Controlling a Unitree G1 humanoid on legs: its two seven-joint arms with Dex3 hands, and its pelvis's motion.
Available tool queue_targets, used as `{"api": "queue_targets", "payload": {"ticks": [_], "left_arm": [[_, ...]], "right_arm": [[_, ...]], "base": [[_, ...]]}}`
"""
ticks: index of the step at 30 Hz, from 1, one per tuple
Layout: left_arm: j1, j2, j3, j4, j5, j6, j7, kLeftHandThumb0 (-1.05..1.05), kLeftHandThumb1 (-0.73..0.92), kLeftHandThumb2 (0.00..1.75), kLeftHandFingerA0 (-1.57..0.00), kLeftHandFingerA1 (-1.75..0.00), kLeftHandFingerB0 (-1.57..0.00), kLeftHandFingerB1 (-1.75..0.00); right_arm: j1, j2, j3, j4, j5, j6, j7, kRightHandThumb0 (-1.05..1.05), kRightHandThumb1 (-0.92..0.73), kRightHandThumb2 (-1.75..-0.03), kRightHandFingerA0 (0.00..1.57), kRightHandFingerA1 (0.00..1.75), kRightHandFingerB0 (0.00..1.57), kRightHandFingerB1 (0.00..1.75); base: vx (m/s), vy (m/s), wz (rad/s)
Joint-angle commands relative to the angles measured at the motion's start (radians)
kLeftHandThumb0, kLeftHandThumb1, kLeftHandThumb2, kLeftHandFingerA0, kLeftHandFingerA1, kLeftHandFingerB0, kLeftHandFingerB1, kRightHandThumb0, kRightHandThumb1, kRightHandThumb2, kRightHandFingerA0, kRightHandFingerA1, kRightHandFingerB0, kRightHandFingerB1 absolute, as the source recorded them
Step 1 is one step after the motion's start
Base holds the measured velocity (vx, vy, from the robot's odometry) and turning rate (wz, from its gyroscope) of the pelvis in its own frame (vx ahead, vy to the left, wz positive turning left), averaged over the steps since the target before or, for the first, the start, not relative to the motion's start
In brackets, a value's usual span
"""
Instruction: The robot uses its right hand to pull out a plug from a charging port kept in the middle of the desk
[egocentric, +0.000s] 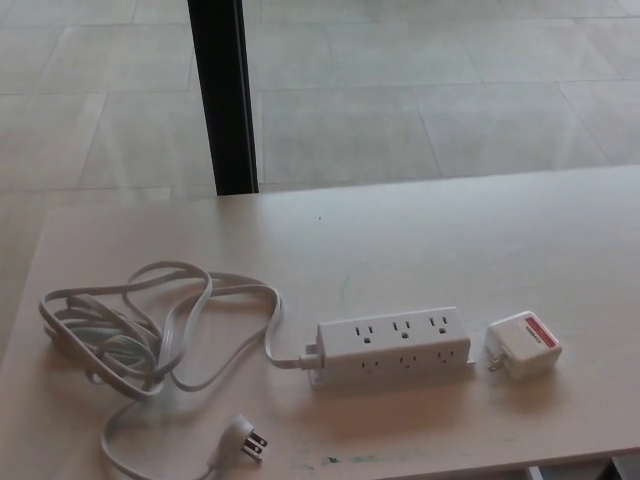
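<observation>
While neither robot hand shows anywhere, so whether either is spread or holding anything cannot be told, the worktop (420, 230) carries three items. Left: a pale cord (130, 330) in loose loops, its pronged end (245, 438) lying near the front edge. Middle: a white power strip (392, 345) with six sockets in two rows. Right: a white charger plug (523, 345) with a red label, just beside the strip's end; whether its prongs are seated is unclear.

White six-outlet power strip (394, 342) lies flat mid-desk; white red-labelled plug adapter (523, 345) sits at its right end.
</observation>
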Motion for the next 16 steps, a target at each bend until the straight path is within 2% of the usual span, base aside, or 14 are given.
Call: {"api": "queue_targets", "payload": {"ticks": [1,2,3,5,6,7,8,9,10,11,12,13,14,16], "left_arm": [[0.031,0.021,0.027,0.016,-0.027,-0.023,0.006,-0.86,0.92,0.81,-0.66,-0.59,-0.45,-0.46],[0.032,0.02,0.027,0.015,-0.026,-0.025,0.012,-0.93,0.84,0.97,-0.67,-0.62,-0.44,-0.5],[0.031,0.02,0.026,0.02,-0.026,-0.033,0.01,-0.89,0.92,0.89,-0.65,-0.59,-0.41,-0.46],[0.031,0.02,0.028,0.023,-0.028,-0.033,0.006,-0.87,0.92,0.86,-0.65,-0.58,-0.42,-0.46],[0.034,0.021,0.031,0.024,-0.031,-0.033,0.003,-0.9,0.92,0.88,-0.64,-0.58,-0.41,-0.45],[0.037,0.022,0.031,0.024,-0.03,-0.033,0.003,-0.89,0.92,0.87,-0.65,-0.58,-0.42,-0.45],[0.037,0.023,0.03,0.025,-0.029,-0.033,0.002,-0.9,0.92,0.88,-0.66,-0.59,-0.41,-0.45],[0.037,0.023,0.03,0.026,-0.029,-0.032,0.001,-0.9,0.92,0.88,-0.66,-0.59,-0.41,-0.45],[0.037,0.021,0.032,0.025,-0.032,-0.033,0.001,-0.88,0.92,0.85,-0.65,-0.59,-0.42,-0.46],[0.035,0.019,0.035,0.027,-0.036,-0.031,-0.003,-0.9,0.92,0.86,-0.65,-0.59,-0.41,-0.45],[0.035,0.02,0.03,0.026,-0.029,-0.036,0.002,-0.87,0.92,0.86,-0.65,-0.59,-0.42,-0.47],[0.036,0.02,0.028,0.023,-0.026,-0.038,0.005,-0.88,0.92,0.86,-0.63,-0.58,-0.42,-0.47],[0.034,0.019,0.03,0.024,-0.028,-0.035,0.006,-0.89,0.92,0.84,-0.62,-0.55,-0.43,-0.46],[0.029,0.018,0.034,0.03,-0.031,-0.036,0.005,-0.86,0.92,0.85,-0.63,-0.58,-0.42,-0.46]], "right_arm": [[0.017,0.198,-0.515,0.279,0.43,0.117,-0.462,-0.95,-0.66,-1.27,1.2,1.27,0.0,0.72],[0.018,0.21,-0.52,0.273,0.436,0.114,-0.449,-1.05,-0.92,-0.77,1.22,1.26,0.05,0.88],[0.02,0.226,-0.517,0.274,0.433,0.105,-0.443,-1.05,-0.68,-1.2,1.28,1.27,0.05,0.71],[0.014,0.231,-0.523,0.282,0.43,0.097,-0.447,-1.05,-0.72,-1.34,1.28,1.26,0.03,0.75],[0.01,0.237,-0.529,0.286,0.428,0.103,-0.459,-1.05,-0.69,-1.32,1.26,1.21,0.14,0.81],[0.01,0.239,-0.527,0.292,0.42,0.112,-0.465,-1.05,-0.68,-1.34,1.34,1.28,0.0,0.74],[0.002,0.239,-0.527,0.3,0.411,0.125,-0.477,-1.05,-0.65,-1.2,1.29,1.27,0.13,0.82],[-0.002,0.238,-0.529,0.303,0.409,0.129,-0.482,-1.05,-0.65,-1.2,1.29,1.27,0.13,0.82],[-0.002,0.239,-0.529,0.309,0.413,0.121,-0.475,-1.05,-0.92,-0.86,1.2,1.22,0.11,0.95],[-0.003,0.238,-0.525,0.33,0.417,0.104,-0.46,-1.05,-0.66,-1.33,1.16,1.19,0.02,0.75],[-0.006,0.239,-0.52,0.337,0.414,0.102,-0.46,-1.05,-0.63,-1.22,1.27,1.24,0.15,0.79],[-0.008,0.243,-0.517,0.334,0.41,0.106,-0.461,-1.05,-0.91,-0.83,1.22,1.23,0.17,1.11],[-0.009,0.245,-0.516,0.332,0.409,0.108,-0.46,-1.05,-0.92,-0.8,1.22,1.24,0.27,1.07],[-0.013,0.243,-0.509,0.329,0.403,0.121,-0.461,-1.05,-0.91,-0.82,1.27,1.23,0.25,1.12]], "base": [[0.0,0.0,0.0],[0.0,0.0,0.0],[0.0,0.0,0.0],[0.0,0.0,0.0],[0.0,0.0,0.0],[0.0,0.0,0.0],[0.0,0.0,0.0],[0.0,0.0,0.0],[0.0,0.0,0.0],[0.0,0.0,0.0],[0.0,0.0,0.0],[0.0,0.0,0.0],[0.0,0.0,0.0],[0.0,0.0,0.0]]}}
